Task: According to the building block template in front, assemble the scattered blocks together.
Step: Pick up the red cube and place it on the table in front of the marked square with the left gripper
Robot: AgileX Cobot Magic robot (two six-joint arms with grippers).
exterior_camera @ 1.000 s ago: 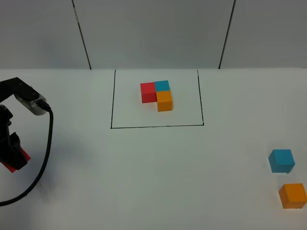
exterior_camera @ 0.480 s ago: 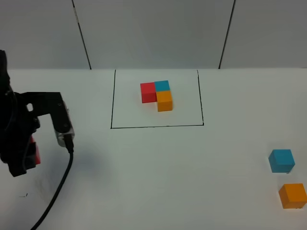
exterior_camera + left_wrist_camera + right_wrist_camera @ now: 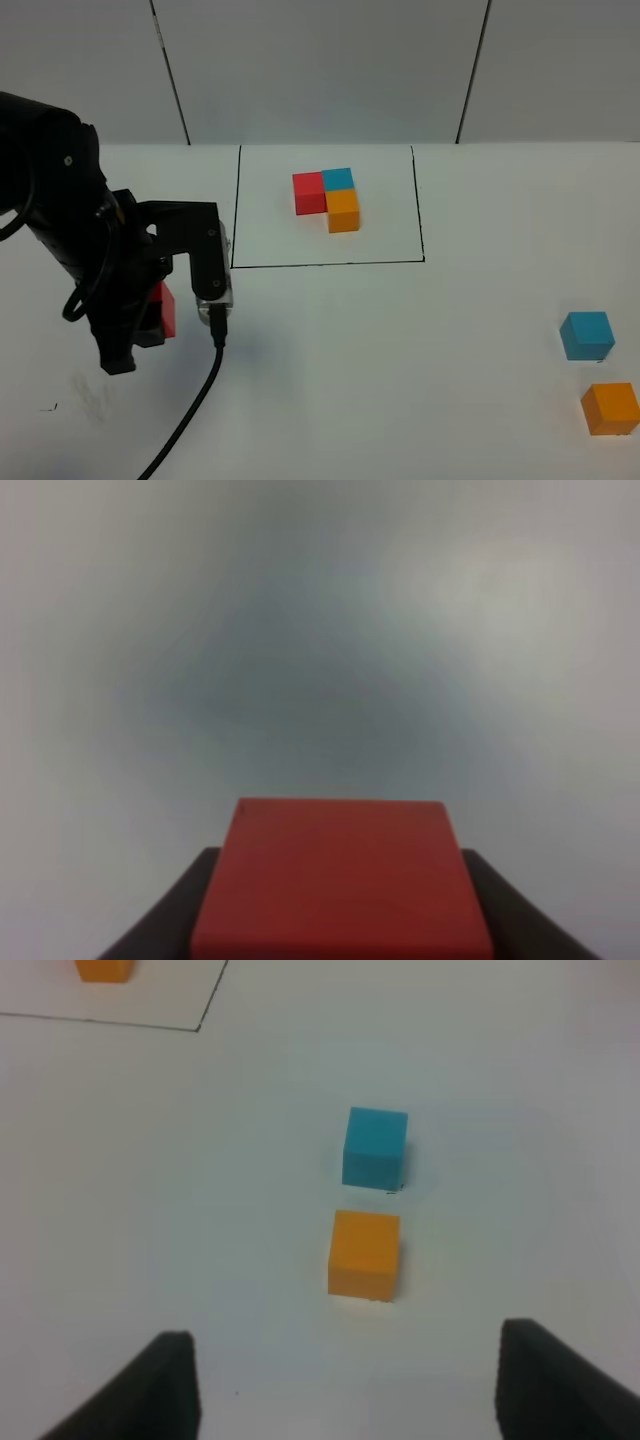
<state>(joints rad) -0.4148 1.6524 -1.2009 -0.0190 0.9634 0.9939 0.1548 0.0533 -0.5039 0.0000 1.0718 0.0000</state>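
Observation:
My left gripper (image 3: pixel 150 322) is shut on the red block (image 3: pixel 167 308) and holds it above the table, left of the frame's near-left corner. In the left wrist view the red block (image 3: pixel 340 880) sits between the dark fingers (image 3: pixel 175 915). The template (image 3: pixel 330 200), an L of red, blue and orange cubes, lies inside the black drawn rectangle (image 3: pixel 232 266). The loose blue block (image 3: pixel 587 335) and orange block (image 3: pixel 611 408) rest at the table's right edge. The right gripper (image 3: pixel 345 1335) is open, hovering short of the orange block (image 3: pixel 364 1252) and blue block (image 3: pixel 375 1147).
The left arm's black cable (image 3: pixel 195 400) trails down toward the table's front edge. Grey wall panels stand behind the table. A corner of the drawn rectangle (image 3: pixel 198 1028) and the template's orange cube (image 3: pixel 103 970) show in the right wrist view.
The left arm has swung right from the table's far left toward the frame, carrying the red block with it. The blue and orange blocks have stayed put.

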